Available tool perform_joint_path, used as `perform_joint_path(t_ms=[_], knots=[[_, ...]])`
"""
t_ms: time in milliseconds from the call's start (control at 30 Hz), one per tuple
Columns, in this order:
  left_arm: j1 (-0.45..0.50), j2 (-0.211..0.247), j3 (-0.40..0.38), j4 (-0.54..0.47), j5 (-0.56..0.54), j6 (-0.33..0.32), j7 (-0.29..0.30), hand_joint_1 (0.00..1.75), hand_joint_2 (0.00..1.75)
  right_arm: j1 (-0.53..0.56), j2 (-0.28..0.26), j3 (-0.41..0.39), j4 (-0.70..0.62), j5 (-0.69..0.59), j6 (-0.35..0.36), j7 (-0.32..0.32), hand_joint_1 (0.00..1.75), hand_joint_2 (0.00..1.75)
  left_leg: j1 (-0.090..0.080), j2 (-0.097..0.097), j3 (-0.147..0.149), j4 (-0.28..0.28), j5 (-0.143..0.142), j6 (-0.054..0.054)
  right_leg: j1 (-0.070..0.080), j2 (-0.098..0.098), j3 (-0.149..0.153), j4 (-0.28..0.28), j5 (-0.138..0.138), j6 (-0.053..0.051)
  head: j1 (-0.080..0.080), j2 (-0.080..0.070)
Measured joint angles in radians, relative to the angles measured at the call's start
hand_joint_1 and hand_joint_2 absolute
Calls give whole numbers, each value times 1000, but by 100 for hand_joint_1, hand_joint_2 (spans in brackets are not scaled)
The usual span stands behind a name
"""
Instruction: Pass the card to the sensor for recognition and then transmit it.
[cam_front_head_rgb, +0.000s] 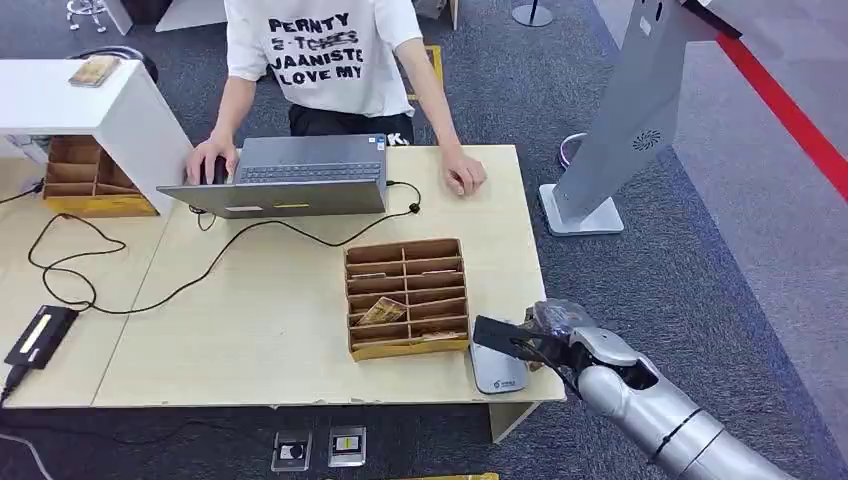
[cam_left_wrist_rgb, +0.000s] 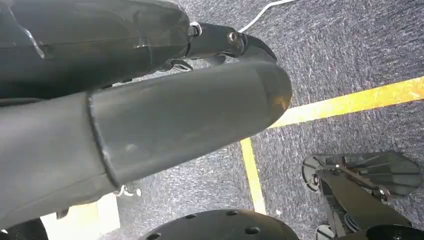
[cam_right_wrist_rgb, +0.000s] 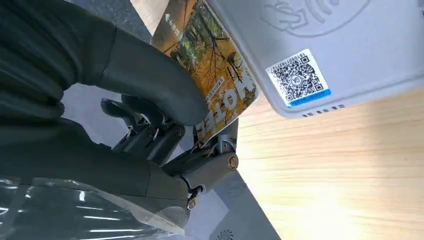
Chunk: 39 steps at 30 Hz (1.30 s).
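Note:
My right hand (cam_front_head_rgb: 565, 335) pinches a card (cam_front_head_rgb: 497, 333) at the table's front right corner and holds it just beside the grey sensor pad (cam_front_head_rgb: 499, 373). The right wrist view shows the card (cam_right_wrist_rgb: 220, 65) as an autumn-tree print under my thumb (cam_right_wrist_rgb: 150, 75), its far edge alongside the sensor (cam_right_wrist_rgb: 320, 45), which carries a QR sticker (cam_right_wrist_rgb: 298, 77). My left hand (cam_left_wrist_rgb: 175, 115) hangs beside my body over the carpet with nothing in it and its fingers stretched out.
A slotted wooden card box (cam_front_head_rgb: 406, 297) with a card (cam_front_head_rgb: 382, 311) in it stands left of the sensor. A person sits behind an open laptop (cam_front_head_rgb: 300, 175) at the table's far edge. Black cables (cam_front_head_rgb: 150, 295) and a black device (cam_front_head_rgb: 40, 335) lie left. A grey kiosk (cam_front_head_rgb: 620, 130) stands right.

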Motion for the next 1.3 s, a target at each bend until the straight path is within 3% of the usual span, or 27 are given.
perform_joint_path(t_ms=[533, 867, 1067, 1300], knots=[[0, 0, 0, 0, 0, 1, 10, 0, 0, -24, 1, 41, 1, 27, 11, 37, 175, 175, 0, 0, 0, 0, 0, 0, 0, 0, 0, 0, 0, 0, 0, 0], [1, 0, 0, 0, -2, 1, 10, 0, 0, -40, -13, 49, -125, 167, 22, 112, 175, 175, 0, 0, 0, 0, 0, 0, 0, 0, 0, 0, 0, 0, 0, 0], [2, 0, 0, 0, -6, 0, 10, 0, 0, -40, -29, 48, -203, 204, 31, 126, 175, 175, 0, 0, 0, 0, 0, 0, 0, 0, 0, 0, 0, 0, 0, 0], [3, 0, 1, 0, -11, -11, 2, 0, 0, -37, -41, 39, -298, 204, 131, 113, 175, 175, 0, 0, 0, 0, 0, 0, 0, 1, 0, 0, 0, 0, 0, 0]])
